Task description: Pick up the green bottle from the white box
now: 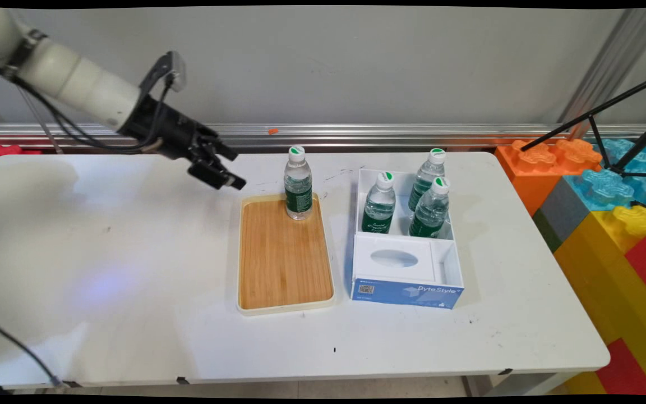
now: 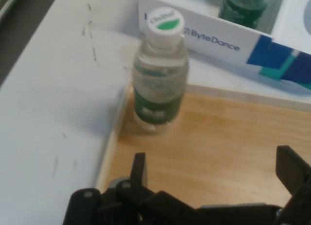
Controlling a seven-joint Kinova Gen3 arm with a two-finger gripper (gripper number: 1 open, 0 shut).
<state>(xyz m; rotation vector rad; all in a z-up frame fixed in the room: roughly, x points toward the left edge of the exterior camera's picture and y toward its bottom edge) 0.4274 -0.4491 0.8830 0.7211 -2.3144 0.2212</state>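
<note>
You see the white table brightly but unevenly lit from above, with soft, pale shadows lying to the right of the box and the tray. Straight lines bow slightly toward the main view's corners. In the hand view, the bottle is softly blurred and the fingers at the bottom edge are darker.

bottle on tray, box right
</note>
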